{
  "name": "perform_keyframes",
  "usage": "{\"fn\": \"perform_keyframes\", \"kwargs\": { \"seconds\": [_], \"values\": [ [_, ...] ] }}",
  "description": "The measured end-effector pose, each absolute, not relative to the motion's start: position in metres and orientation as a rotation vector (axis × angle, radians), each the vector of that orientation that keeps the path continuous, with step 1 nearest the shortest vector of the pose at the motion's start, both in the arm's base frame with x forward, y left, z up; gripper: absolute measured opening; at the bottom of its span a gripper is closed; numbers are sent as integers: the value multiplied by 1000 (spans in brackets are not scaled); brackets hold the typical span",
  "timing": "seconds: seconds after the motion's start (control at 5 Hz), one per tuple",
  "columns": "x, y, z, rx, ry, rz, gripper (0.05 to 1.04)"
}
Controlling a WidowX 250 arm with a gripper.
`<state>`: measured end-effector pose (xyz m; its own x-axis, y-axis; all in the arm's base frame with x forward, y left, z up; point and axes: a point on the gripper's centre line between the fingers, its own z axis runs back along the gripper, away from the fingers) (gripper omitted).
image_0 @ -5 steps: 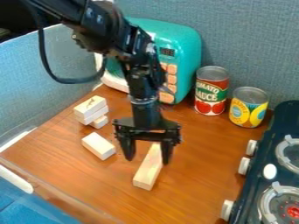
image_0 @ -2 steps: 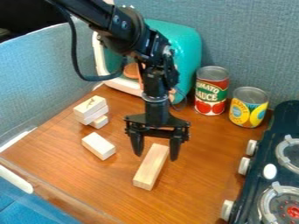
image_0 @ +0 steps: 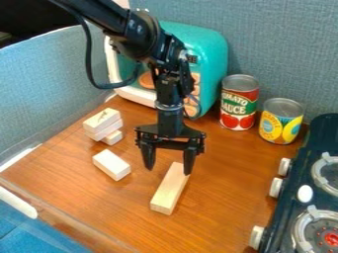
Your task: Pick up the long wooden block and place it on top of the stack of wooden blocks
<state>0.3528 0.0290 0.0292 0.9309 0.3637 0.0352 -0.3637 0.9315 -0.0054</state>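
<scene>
The black gripper (image_0: 168, 167) hangs over the middle of the wooden table (image_0: 224, 207), open, with nothing between its fingers. Just below it lies a long wooden block (image_0: 169, 189), its far end close to the right fingertip; whether they touch I cannot tell. To the left, a shorter pale block (image_0: 111, 164) lies flat by itself. Farther back on the left is a small stack of blocks (image_0: 102, 123), with one small block (image_0: 112, 137) low at its front.
Behind the arm stands a teal toy microwave (image_0: 210, 64). Right of it are a tomato sauce can (image_0: 239, 102) and a yellow-labelled can (image_0: 281, 121). A dark toy stove (image_0: 316, 170) with white knobs lines the right edge. Grey-blue walls (image_0: 39, 94) bound the back and left.
Over the last second the gripper first shifted right and back, then came back slightly left. Its fingertips now hang farther back than at first. The blocks have stayed in place.
</scene>
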Motion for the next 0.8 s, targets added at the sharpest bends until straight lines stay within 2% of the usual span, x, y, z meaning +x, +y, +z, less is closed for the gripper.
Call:
{"fn": "perform_keyframes", "kwargs": {
  "seconds": [0.8],
  "values": [
    [335, 21, 20, -4, -40, 369, 999]
  ]
}}
